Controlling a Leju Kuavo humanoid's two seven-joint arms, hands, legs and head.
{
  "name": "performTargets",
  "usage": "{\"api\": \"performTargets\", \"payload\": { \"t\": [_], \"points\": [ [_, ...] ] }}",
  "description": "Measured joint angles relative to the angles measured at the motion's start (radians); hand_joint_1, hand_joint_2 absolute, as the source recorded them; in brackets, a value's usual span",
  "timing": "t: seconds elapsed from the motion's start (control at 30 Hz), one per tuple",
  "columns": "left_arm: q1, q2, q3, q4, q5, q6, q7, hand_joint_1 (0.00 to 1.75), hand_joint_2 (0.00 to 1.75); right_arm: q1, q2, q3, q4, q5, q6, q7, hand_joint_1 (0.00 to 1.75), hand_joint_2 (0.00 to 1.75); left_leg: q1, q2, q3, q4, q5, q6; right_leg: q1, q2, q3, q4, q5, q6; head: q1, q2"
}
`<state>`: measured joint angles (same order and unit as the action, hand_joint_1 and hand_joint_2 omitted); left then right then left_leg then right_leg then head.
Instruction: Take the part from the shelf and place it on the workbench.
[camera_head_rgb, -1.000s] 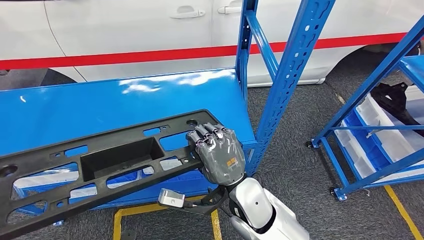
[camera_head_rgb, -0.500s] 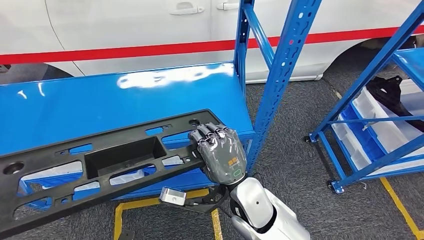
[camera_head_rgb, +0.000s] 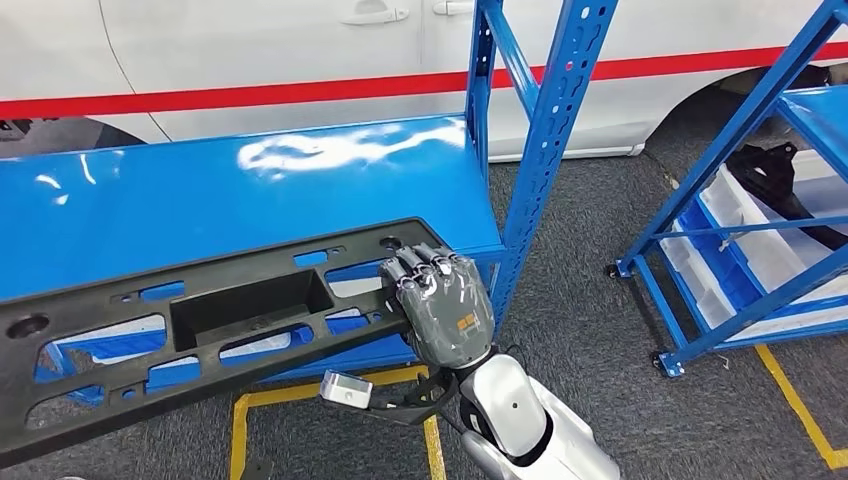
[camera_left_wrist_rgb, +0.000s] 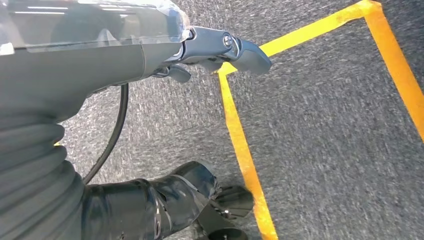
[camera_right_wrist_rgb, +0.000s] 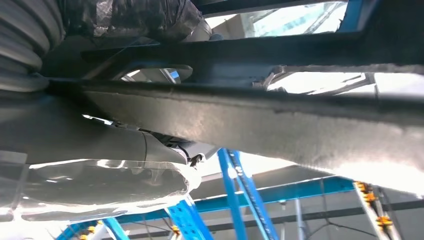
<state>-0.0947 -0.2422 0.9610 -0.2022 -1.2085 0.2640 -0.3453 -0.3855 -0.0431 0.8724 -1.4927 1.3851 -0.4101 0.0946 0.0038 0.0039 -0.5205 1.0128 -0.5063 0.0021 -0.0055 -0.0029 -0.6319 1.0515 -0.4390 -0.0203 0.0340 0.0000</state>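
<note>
From the head view, our right hand grips the near end of the long black part, which juts past the blue shelf; at the left wrist, we cannot tell our left hand's state; at the right wrist, the part's underside lies across the palm; we judge withdrawal underway, next carrying it to the table.

No text, label or number can be read; the small orange mark on the robot hand is illegible.
</note>
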Motion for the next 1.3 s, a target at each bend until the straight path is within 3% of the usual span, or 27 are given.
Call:
{"api": "performTargets", "payload": {
  "t": [0.07,0.1,0.2,0.23,0.27,0.3,0.4,0.47,0.53,0.6,0.67,0.73,0.77,0.8,0.83,0.93,0.97,1.07,1.13,1.23,1.27,1.3],
  "points": [
    [0.001,0.000,0.000,0.000,0.000,0.000,0.001,0.00,1.75,0.000,0.000,0.000,0.000,0.000,0.000,0.000,1.75,1.75,0.005,0.002,-0.004,-0.008,0.014,0.012,0.000,0.001,-0.003,0.001,0.000,0.011,0.000,0.000],
    [0.001,-0.001,0.000,0.000,0.000,0.000,0.001,0.00,1.75,0.000,0.000,0.000,0.000,0.001,0.000,0.001,1.75,1.75,0.007,0.004,-0.007,-0.014,0.023,0.020,0.000,0.002,-0.009,0.014,-0.015,0.016,0.000,0.000],
    [-0.002,-0.001,0.001,0.000,0.000,0.000,0.001,0.00,1.75,0.002,0.000,-0.001,0.001,0.002,0.000,0.006,1.75,1.75,0.009,0.007,-0.028,-0.017,0.042,0.034,-0.002,0.003,-0.064,0.162,-0.124,0.025,0.000,0.000],
    [-0.002,-0.001,0.001,0.000,-0.001,0.000,0.001,0.00,1.75,0.002,0.000,-0.001,0.002,0.002,0.000,0.009,1.75,1.75,0.008,0.007,-0.037,-0.014,0.047,0.035,-0.003,0.003,-0.083,0.220,-0.153,0.027,0.000,0.000],
    [-0.001,-0.001,0.001,0.000,-0.001,0.000,0.001,0.00,1.75,0.003,0.000,-0.001,0.004,0.002,0.000,0.010,1.75,1.75,0.008,0.007,-0.046,-0.011,0.051,0.034,-0.003,0.003,-0.089,0.252,-0.165,0.029,0.000,0.000],
    [-0.001,-0.001,0.001,0.000,-0.001,0.000,0.001,0.00,1.75,0.003,0.000,-0.001,0.005,0.002,0.000,0.011,1.75,1.75,0.007,0.007,-0.054,-0.007,0.054,0.033,-0.004,0.002,-0.076,0.247,-0.157,0.029,0.000,0.000],
    [-0.001,-0.001,0.001,0.000,-0.001,0.000,0.001,0.00,1.75,0.003,0.000,-0.002,0.007,0.003,-0.001,0.012,1.75,1.75,0.006,0.006,-0.073,0.010,0.058,0.029,-0.005,0.002,0.039,0.073,-0.089,0.022,0.000,0.000],
    [-0.001,-0.002,0.001,0.000,-0.001,0.000,0.001,0.00,1.75,0.003,0.000,-0.004,0.007,0.001,-0.001,0.014,1.75,1.75,0.004,0.006,-0.082,0.017,0.062,0.019,-0.001,0.003,0.072,0.005,-0.074,0.015,0.000,0.000],
    [-0.001,-0.002,0.001,0.000,-0.001,0.001,0.000,0.00,1.75,0.004,0.000,-0.008,0.007,-0.005,-0.001,0.014,1.75,1.75,0.003,0.005,-0.087,0.018,0.070,0.006,0.002,0.005,0.067,-0.001,-0.067,0.006,0.000,0.000],
    [-0.001,-0.001,0.002,0.000,-0.001,0.001,-0.001,0.00,1.75,0.004,0.001,-0.010,0.007,-0.013,-0.001,0.013,1.75,1.75,0.005,0.004,-0.095,0.031,0.055,-0.005,-0.003,0.003,0.062,-0.008,-0.055,-0.008,0.000,0.000],
    [-0.001,-0.001,0.002,0.000,0.000,0.001,-0.002,0.00,1.75,0.004,0.003,-0.011,0.006,-0.018,-0.001,0.010,1.75,1.75,0.008,0.002,-0.124,0.109,-0.009,-0.015,-0.007,0.000,0.054,-0.014,-0.041,-0.020,0.000,0.000],
    [-0.001,-0.001,0.002,0.000,0.000,0.001,-0.002,0.00,1.75,0.004,0.005,-0.011,0.007,-0.022,0.000,0.009,1.75,1.75,0.010,0.002,-0.166,0.234,-0.080,-0.023,-0.006,0.000,0.039,-0.012,-0.032,-0.024,0.000,0.000],
    [0.000,-0.001,0.002,0.000,0.001,0.001,-0.002,0.00,1.75,0.004,0.005,-0.011,0.007,-0.025,0.000,0.008,1.75,1.75,0.010,0.002,-0.177,0.275,-0.096,-0.025,-0.005,0.000,0.031,-0.010,-0.027,-0.024,0.000,0.000],
    [0.000,-0.001,0.002,0.000,0.001,0.001,-0.002,0.00,1.75,0.005,0.005,-0.011,0.007,-0.028,0.000,0.008,1.75,1.75,0.010,0.002,-0.169,0.280,-0.093,-0.026,-0.005,0.000,0.024,-0.007,-0.024,-0.023,0.000,0.000],
    [0.001,-0.001,0.003,0.000,0.001,0.001,-0.002,0.00,1.75,0.006,0.005,-0.011,0.007,-0.031,0.000,0.008,1.75,1.75,0.010,0.002,-0.142,0.246,-0.073,-0.025,-0.005,0.000,0.018,-0.004,-0.021,-0.022,0.000,0.000],
    [-0.001,0.000,0.003,0.000,0.002,0.002,-0.002,0.00,1.75,0.006,0.006,-0.013,0.007,-0.039,0.000,0.007,1.75,1.75,0.006,0.000,-0.022,0.048,-0.006,-0.012,-0.004,0.001,0.009,0.002,-0.013,-0.012,0.000,0.000],
    [-0.002,0.000,0.003,0.000,0.002,0.002,-0.002,0.00,1.75,0.006,0.007,-0.014,0.006,-0.040,0.000,0.007,1.75,1.75,0.004,-0.001,-0.005,0.013,0.001,-0.007,-0.003,0.001,0.007,0.003,-0.009,-0.006,0.000,0.000],
    [-0.001,0.000,0.003,0.000,0.002,0.003,-0.002,0.00,1.75,0.007,0.008,-0.016,0.006,-0.048,-0.001,0.006,1.75,1.75,0.002,0.000,-0.007,-0.002,0.015,0.008,-0.002,0.001,0.002,-0.001,0.004,0.013,0.000,0.000],
    [-0.001,-0.001,0.003,0.000,0.002,0.004,-0.003,0.00,1.75,0.008,0.008,-0.018,0.006,-0.053,-0.002,0.004,1.75,1.75,0.007,0.004,-0.015,-0.013,0.034,0.024,-0.001,0.003,-0.010,0.027,-0.029,0.022,0.000,0.000],
    [-0.003,-0.001,0.003,0.000,0.002,0.005,-0.003,0.00,1.75,0.012,0.008,-0.023,0.006,-0.056,-0.003,0.001,1.75,1.75,0.007,0.008,-0.044,-0.015,0.058,0.037,-0.002,0.003,-0.063,0.190,-0.153,0.029,0.001,0.000],
    [-0.002,-0.001,0.003,0.000,0.002,0.005,-0.003,0.00,1.75,0.014,0.007,-0.025,0.006,-0.058,-0.003,0.000,1.75,1.75,0.006,0.008,-0.056,-0.012,0.064,0.037,-0.003,0.003,-0.075,0.240,-0.176,0.031,0.001,0.000],
    [-0.002,-0.001,0.004,0.000,0.002,0.005,-0.003,0.00,1.75,0.017,0.007,-0.027,0.006,-0.060,-0.003,0.000,1.75,1.75,0.006,0.008,-0.067,-0.008,0.069,0.036,-0.003,0.003,-0.071,0.259,-0.179,0.032,0.001,0.000]
  ]
}}
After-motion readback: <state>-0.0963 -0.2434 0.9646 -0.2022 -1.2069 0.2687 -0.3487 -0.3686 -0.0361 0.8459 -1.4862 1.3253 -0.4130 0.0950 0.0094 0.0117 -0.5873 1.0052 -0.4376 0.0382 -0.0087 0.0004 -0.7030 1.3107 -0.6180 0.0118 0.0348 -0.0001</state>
